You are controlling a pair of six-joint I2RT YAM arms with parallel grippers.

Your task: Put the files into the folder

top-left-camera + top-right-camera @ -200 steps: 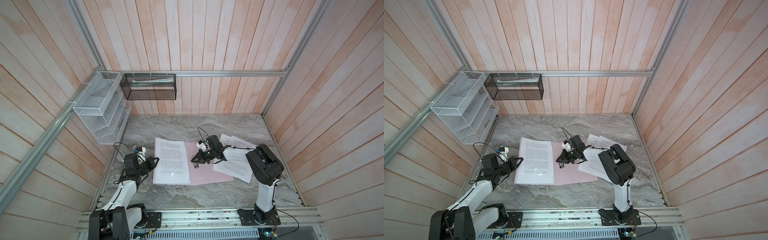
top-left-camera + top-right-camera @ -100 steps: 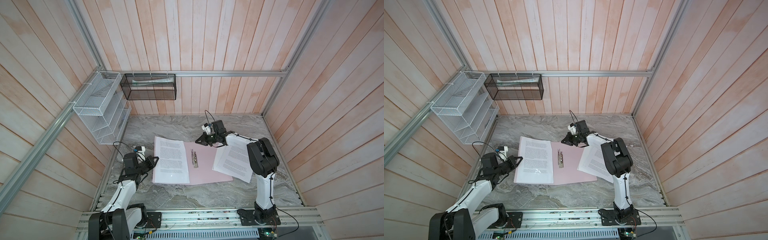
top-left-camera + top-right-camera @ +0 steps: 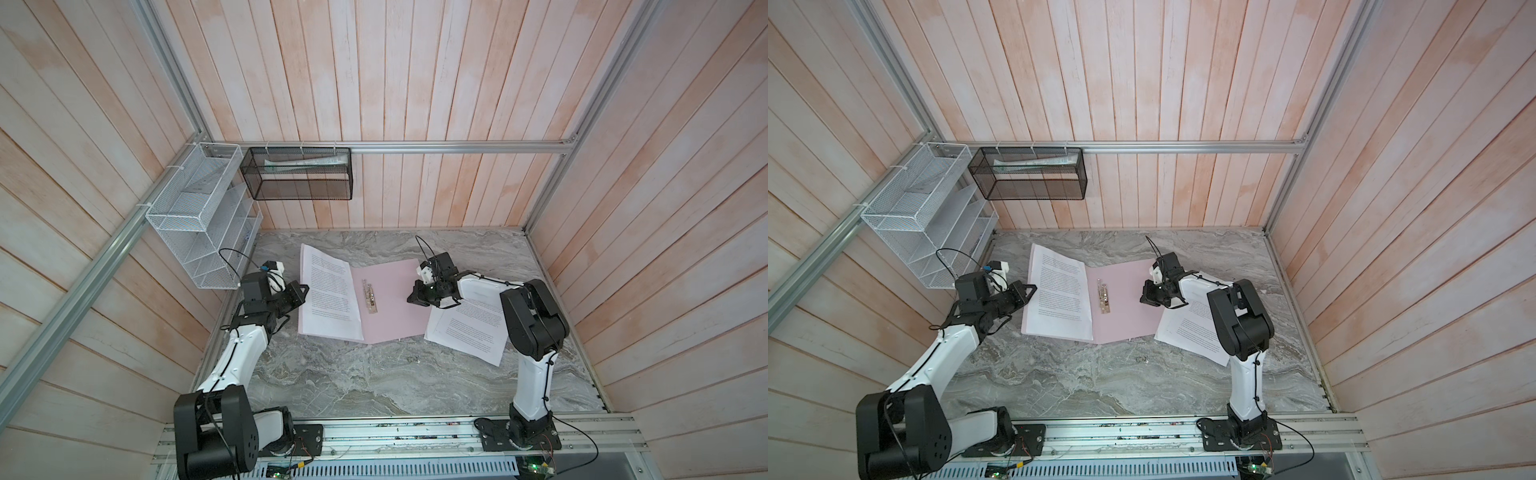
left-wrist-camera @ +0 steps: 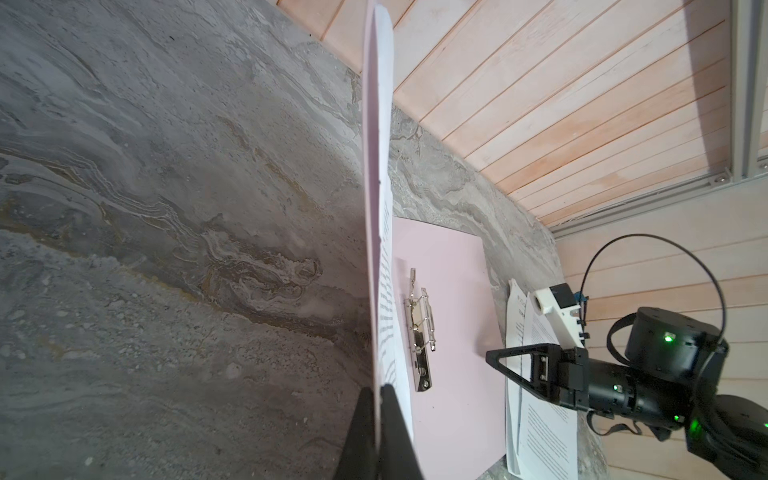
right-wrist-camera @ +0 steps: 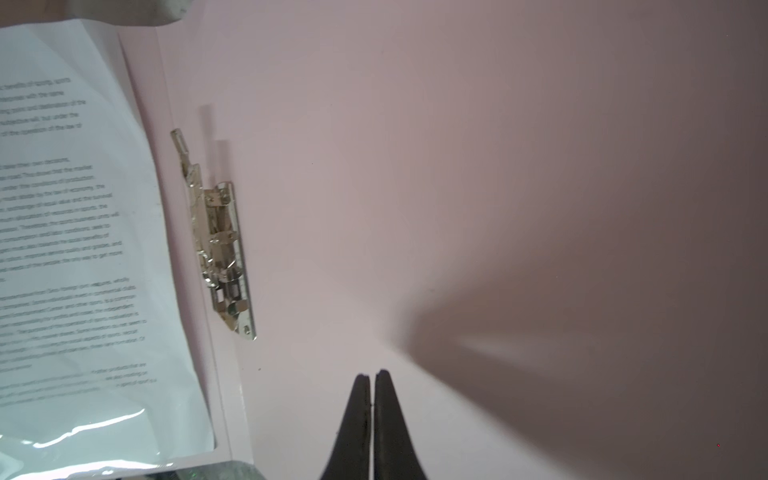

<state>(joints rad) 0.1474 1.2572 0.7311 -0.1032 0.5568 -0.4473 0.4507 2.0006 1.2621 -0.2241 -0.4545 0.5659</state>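
Observation:
The pink folder (image 3: pixel 390 299) (image 3: pixel 1125 311) lies open on the marble table, its silver clip (image 3: pixel 370 296) (image 5: pixel 220 245) on the spine. Its left cover is tilted up with a printed white sheet (image 3: pixel 328 295) (image 5: pixel 70 249) lying on it. My left gripper (image 3: pixel 302 291) (image 4: pixel 379 390) is shut on that cover's outer edge, together with the sheet. My right gripper (image 3: pixel 411 300) (image 5: pixel 372 376) hovers shut and empty over the flat right cover (image 5: pixel 415 166). More files (image 3: pixel 469 328) (image 4: pixel 540 415) lie on the table just right of the folder, partly under the right arm.
A white wire-mesh rack (image 3: pixel 199 232) hangs on the left wall. A black mesh basket (image 3: pixel 297 174) with rolled paper hangs on the back wall. Wooden walls close in the marble table (image 3: pixel 374 374) on three sides.
The right gripper went from beside the clip to the folder's far edge, then came back over the right cover. The folder shifted. The left arm has risen and moved sideways.

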